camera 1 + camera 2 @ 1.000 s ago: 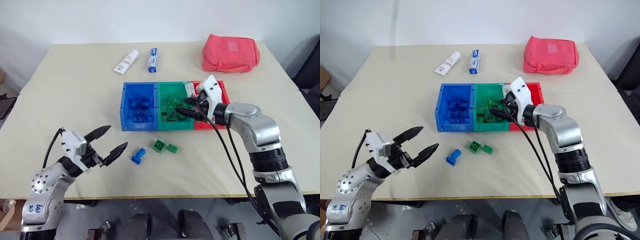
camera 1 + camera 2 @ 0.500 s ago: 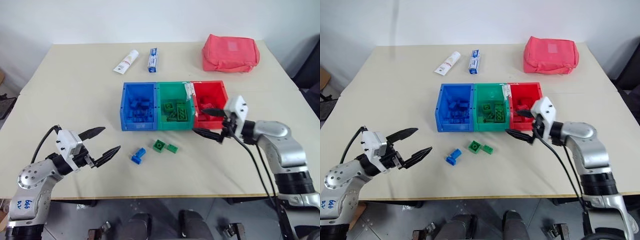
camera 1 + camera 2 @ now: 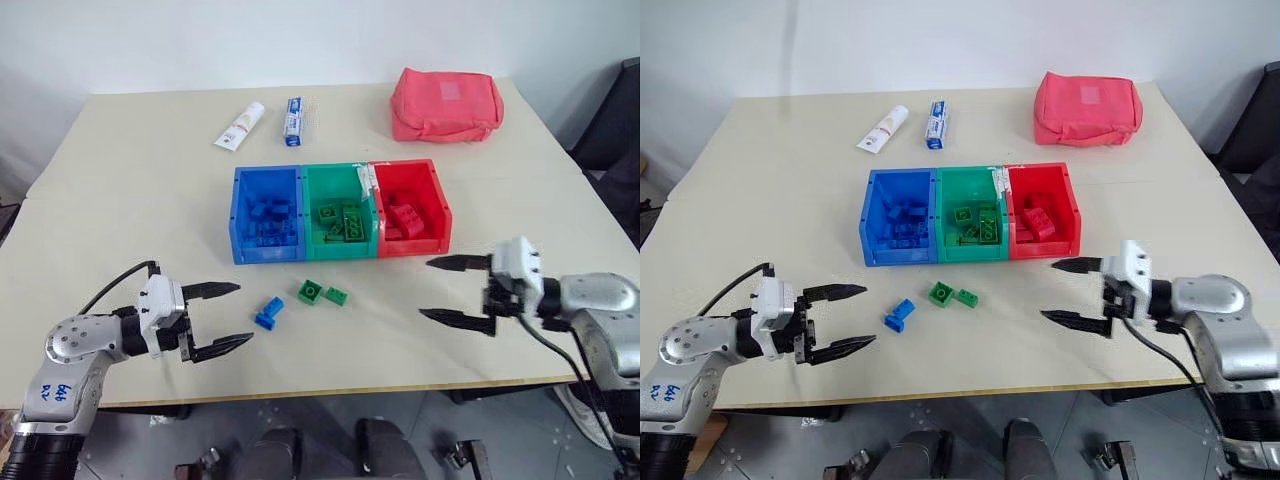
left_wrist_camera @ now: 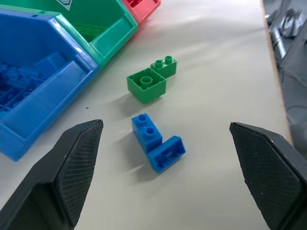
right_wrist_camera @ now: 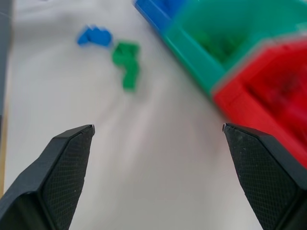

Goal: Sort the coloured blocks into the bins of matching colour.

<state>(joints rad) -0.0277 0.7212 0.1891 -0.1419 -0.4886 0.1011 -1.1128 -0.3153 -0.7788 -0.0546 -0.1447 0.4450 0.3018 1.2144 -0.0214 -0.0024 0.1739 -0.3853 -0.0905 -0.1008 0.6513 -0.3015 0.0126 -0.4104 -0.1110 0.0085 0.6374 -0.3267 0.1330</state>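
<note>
a beige tabletop (image 3: 130,200) carries the blue, green and red bins (image 3: 340,210) mid-table. toward the front edge lie two blue blocks (image 3: 268,313) and two green blocks (image 3: 322,293). left gripper (image 3: 228,317) and right gripper (image 3: 442,290) spread wide, empty.

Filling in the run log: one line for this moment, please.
left gripper: open, empty | right gripper: open, empty | loose on table: two blue blocks, two green blocks

Back of the beige table (image 3: 130,190) has a red fabric pouch (image 3: 446,104) off to the right. Two toothpaste tubes further left: a white one (image 3: 239,125) lying at an angle, and a blue-and-white one (image 3: 293,120) just beside it, not touching.
</note>
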